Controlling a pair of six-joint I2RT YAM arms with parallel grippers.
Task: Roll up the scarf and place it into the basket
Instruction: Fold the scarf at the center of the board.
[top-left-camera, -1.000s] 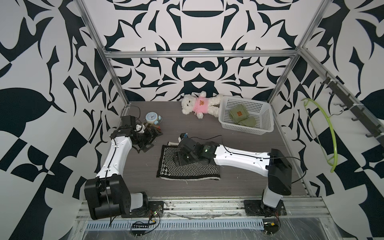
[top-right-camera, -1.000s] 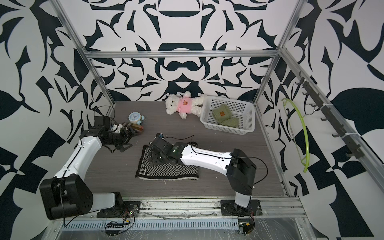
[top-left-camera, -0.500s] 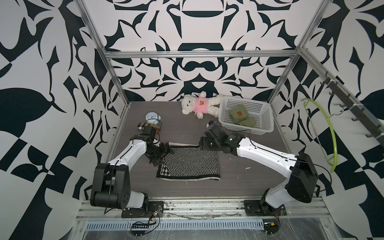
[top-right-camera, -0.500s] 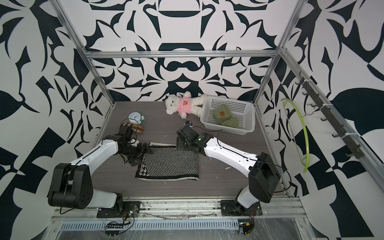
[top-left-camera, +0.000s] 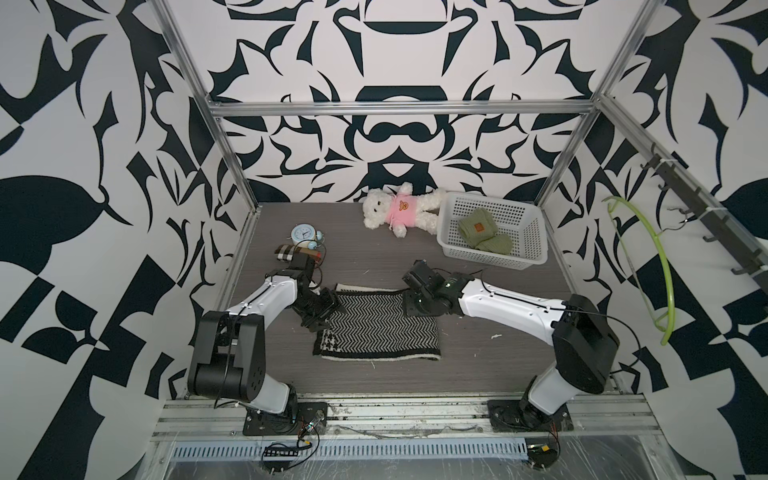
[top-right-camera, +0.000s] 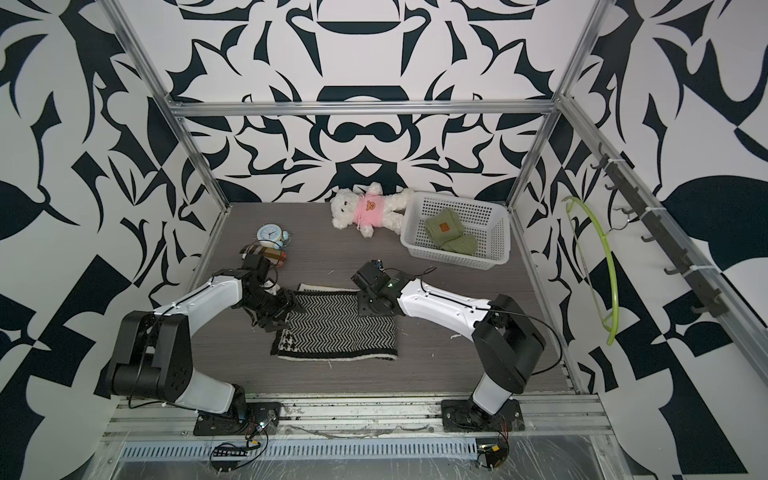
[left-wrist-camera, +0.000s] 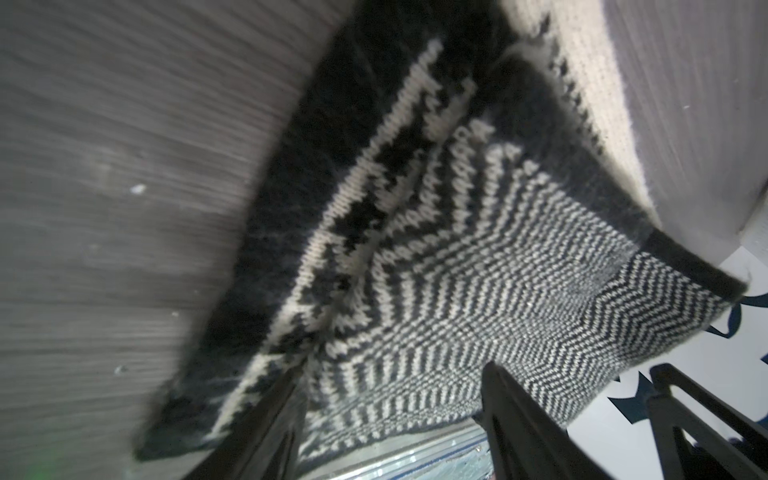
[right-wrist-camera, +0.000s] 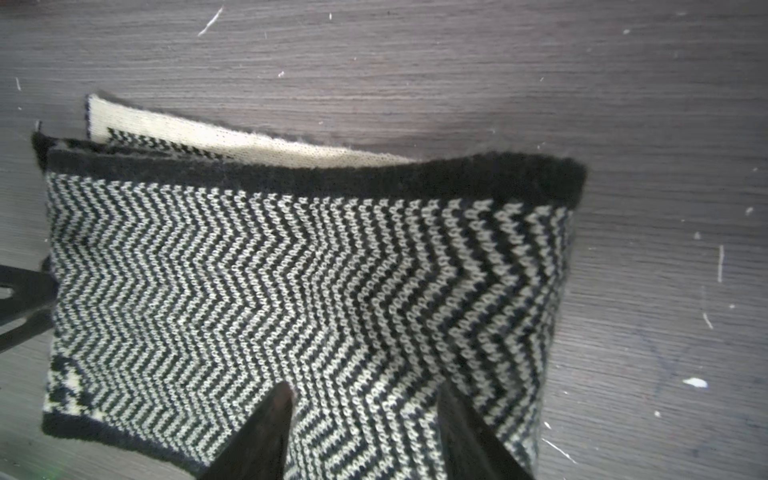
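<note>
The scarf (top-left-camera: 378, 328) (top-right-camera: 336, 328), black and white chevron knit, lies folded flat in the middle of the table. My left gripper (top-left-camera: 328, 305) (top-right-camera: 289, 305) is at the middle of its left edge, and in the left wrist view the gripper (left-wrist-camera: 390, 386) is open with the scarf (left-wrist-camera: 457, 270) edge between the fingers. My right gripper (top-left-camera: 409, 307) (top-right-camera: 365, 307) is on the far right corner. In the right wrist view that gripper (right-wrist-camera: 365, 395) is open, both tips just above the scarf (right-wrist-camera: 291, 270), which lies flat. The white basket (top-left-camera: 490, 254) (top-right-camera: 453, 257) stands at the back right.
A green knitted piece (top-left-camera: 482, 237) lies inside the basket. A teddy bear (top-left-camera: 399, 210) in a pink top lies left of the basket at the back. A small clock (top-left-camera: 302, 235) and a plaid roll (top-left-camera: 291, 252) sit at the left. A green hanger (top-left-camera: 660, 266) hangs on the right wall.
The right gripper left the scarf's middle for its far right corner. The left arm came in from beside the clock to the middle of the scarf's left edge. Both jaws have narrowed.
</note>
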